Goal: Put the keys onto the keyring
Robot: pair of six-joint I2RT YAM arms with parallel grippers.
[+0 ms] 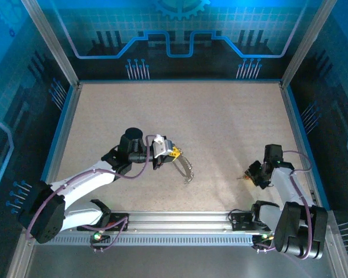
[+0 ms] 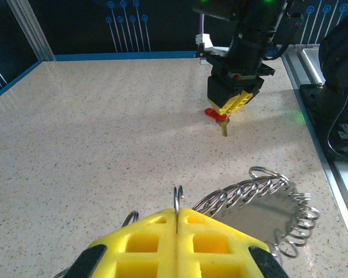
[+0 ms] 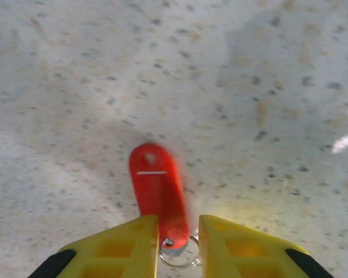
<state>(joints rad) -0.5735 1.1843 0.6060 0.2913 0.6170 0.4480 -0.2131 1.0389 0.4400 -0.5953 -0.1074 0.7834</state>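
My left gripper (image 2: 178, 212) (image 1: 175, 152) is shut on the thin wire of the keyring (image 2: 177, 198), which stands up between the yellow fingertips. Several small silver rings (image 2: 261, 188) trail off to its right like a chain and hang above the table (image 1: 187, 169). My right gripper (image 3: 178, 223) (image 1: 247, 172) points down at the table on the right side. Its jaws stand slightly apart around a key with a red plastic head (image 3: 156, 185). The head touches the left finger, with a gap to the right finger. A small ring (image 3: 180, 256) lies at the key's near end. From the left wrist, the red head (image 2: 216, 113) shows under the right gripper (image 2: 232, 107).
The speckled beige table (image 1: 180, 110) is bounded by a blue rim and dark walls. An aluminium rail (image 1: 180, 220) with both arm bases runs along the near edge. The right arm's base and cables (image 2: 336, 87) stand well away from the ring chain.
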